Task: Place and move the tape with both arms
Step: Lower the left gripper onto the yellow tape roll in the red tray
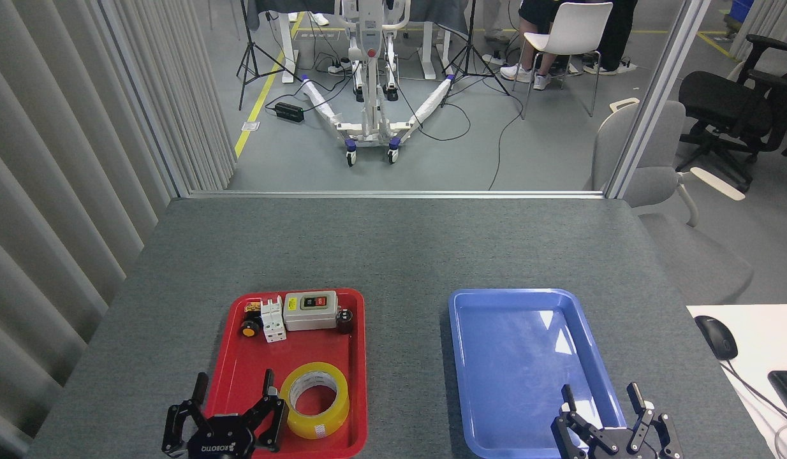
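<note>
On the red tray (355, 357): tape (314, 400) lay flat near the front.
Left gripper (233, 390): fingers spread open, empty, beside tape.
Right gripper (603, 398): fingers open, empty, over blue tray (463, 382).

The left gripper (234, 389) is hovering with fingers spread wide over the near left corner of the red tray (358, 357), the tape (315, 400) lying flat just to its right. The right gripper (601, 398) is hanging open over the blue tray (460, 357), whose near right corner sits under its fingers.
</note>
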{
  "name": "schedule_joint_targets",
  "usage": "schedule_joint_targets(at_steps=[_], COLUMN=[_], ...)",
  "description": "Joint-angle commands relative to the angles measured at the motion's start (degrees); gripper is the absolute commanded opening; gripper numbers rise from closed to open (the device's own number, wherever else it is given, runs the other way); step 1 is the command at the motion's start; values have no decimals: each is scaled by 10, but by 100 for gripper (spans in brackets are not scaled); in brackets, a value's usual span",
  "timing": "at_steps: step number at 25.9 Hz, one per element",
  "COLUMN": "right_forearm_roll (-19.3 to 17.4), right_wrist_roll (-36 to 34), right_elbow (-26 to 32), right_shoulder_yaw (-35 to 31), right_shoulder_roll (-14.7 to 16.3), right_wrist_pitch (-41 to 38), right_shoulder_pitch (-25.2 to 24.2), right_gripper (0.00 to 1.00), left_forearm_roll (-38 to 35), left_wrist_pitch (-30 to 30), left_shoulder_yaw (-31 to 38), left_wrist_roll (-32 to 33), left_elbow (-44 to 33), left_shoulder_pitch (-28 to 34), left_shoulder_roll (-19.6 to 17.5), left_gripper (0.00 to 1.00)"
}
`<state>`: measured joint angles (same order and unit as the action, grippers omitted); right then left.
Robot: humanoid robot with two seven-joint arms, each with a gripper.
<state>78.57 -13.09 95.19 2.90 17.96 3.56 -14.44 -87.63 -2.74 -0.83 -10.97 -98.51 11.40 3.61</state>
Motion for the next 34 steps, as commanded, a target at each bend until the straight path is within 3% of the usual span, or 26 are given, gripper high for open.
schedule_joint_targets(at_steps=[1,11,13,25,28,34], right_forearm_roll=[0,4,4,4,4,4], right_wrist_roll=[1,0,-1,-2,-2,-2], right_elbow=[0,-4,-4,-9,-23,-43], right_shoulder_yaw=[0,-3,-3,-2,-1,1], right_shoulder_roll=[-1,0,1,2,5,3], right_wrist_pitch=[0,1,1,0,-1,-3], right_shoulder_pitch=[0,2,2,3,9,41], right_gripper=[100,100,100,100,100,100], left_forearm_roll=[0,2,2,4,4,4], left_wrist_pitch=[0,16,13,-75,-125,-260], left_shoulder_yaw=[-1,-22,-23,-38,-41,-56], left_wrist_roll=[1,12,69,571,642,701], left_elbow=[0,-5,-5,2,31,135], left_shoulder_pitch=[0,-2,-20,-131,-169,-255], left_shoulder_roll=[0,5,9,32,32,19], left_gripper=[100,100,100,100,100,100])
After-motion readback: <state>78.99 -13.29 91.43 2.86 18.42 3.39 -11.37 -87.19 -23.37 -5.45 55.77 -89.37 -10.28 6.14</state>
